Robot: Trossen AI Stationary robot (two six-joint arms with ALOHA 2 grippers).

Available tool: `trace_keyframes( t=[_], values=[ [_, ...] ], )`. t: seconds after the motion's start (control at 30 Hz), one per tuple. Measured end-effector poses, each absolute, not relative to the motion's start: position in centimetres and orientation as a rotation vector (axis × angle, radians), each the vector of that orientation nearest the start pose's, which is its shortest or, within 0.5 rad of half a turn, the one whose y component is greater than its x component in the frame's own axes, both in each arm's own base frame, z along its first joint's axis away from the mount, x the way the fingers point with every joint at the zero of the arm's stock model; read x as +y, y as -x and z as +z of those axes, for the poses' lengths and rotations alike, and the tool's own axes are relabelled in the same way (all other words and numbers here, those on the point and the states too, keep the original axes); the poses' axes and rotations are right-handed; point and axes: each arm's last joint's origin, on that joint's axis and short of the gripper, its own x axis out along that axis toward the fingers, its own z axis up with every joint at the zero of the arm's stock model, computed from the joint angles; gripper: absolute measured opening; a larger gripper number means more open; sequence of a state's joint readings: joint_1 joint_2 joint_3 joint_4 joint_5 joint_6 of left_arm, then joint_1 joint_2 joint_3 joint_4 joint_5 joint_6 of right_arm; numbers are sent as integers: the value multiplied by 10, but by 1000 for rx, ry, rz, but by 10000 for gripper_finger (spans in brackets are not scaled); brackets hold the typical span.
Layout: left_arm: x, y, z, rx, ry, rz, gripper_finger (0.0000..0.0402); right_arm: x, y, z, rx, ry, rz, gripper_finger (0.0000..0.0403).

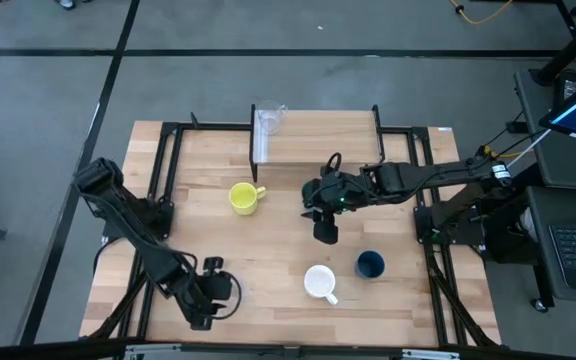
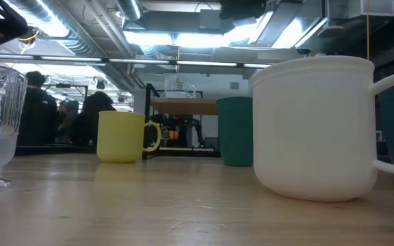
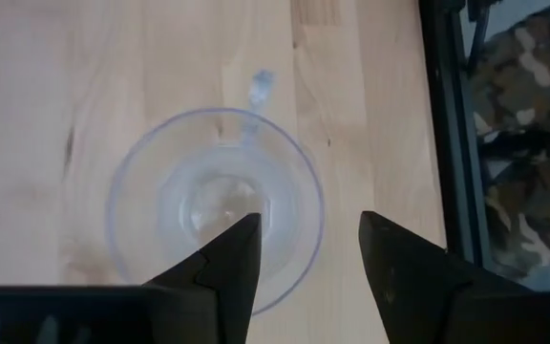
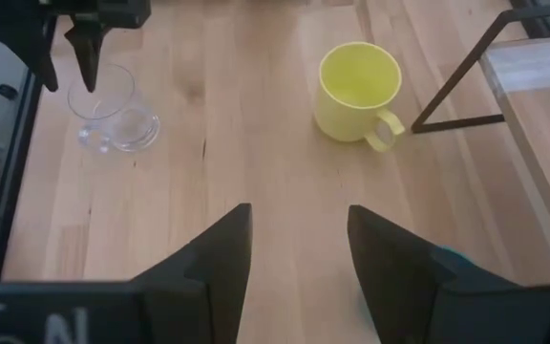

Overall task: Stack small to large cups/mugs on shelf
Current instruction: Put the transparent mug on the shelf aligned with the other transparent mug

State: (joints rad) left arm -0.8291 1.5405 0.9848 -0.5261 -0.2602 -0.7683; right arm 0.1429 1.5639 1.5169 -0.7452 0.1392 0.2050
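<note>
Nearest the front edge of the desk (image 1: pixel 268 290), the left claw (image 1: pixel 206 303) hangs spread over a clear glass (image 3: pixel 213 215), one finger above its bowl and one outside the rim. Just right of it stand the white mug (image 1: pixel 319 282) and the dark blue cup (image 1: pixel 370 264). Mid-desk, the right claw (image 1: pixel 325 233) is spread above the teal-green cup (image 2: pixel 236 130), with the yellow mug (image 1: pixel 243 197) to its left. Farthest back, the shelf (image 1: pixel 318 138) carries the second clear glass (image 1: pixel 270 119) at its left end
</note>
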Motion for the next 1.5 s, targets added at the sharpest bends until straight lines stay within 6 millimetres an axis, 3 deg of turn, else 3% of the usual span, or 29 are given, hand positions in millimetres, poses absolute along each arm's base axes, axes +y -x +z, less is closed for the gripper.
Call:
trace_keyframes(
  t=[0.53, 1.07, 1.2, 1.43, 1.5],
  values=[
    [-216, -209, 193, 1061, 82, -104, 172, 44, -331, 348, 772, -82, -75, 177],
    [-204, -225, 183, 1100, 106, -47, 167, 44, -331, 348, 775, -67, -69, 177],
    [-204, -226, 183, 1127, 132, -68, 136, 44, -331, 348, 775, -57, -65, 177],
    [-199, -229, 185, 1136, 155, -64, 20, 44, -331, 348, 775, -55, -65, 177],
    [-198, -233, 192, 1144, 164, -61, 9, 44, -331, 348, 775, -55, -65, 177]
  ],
)
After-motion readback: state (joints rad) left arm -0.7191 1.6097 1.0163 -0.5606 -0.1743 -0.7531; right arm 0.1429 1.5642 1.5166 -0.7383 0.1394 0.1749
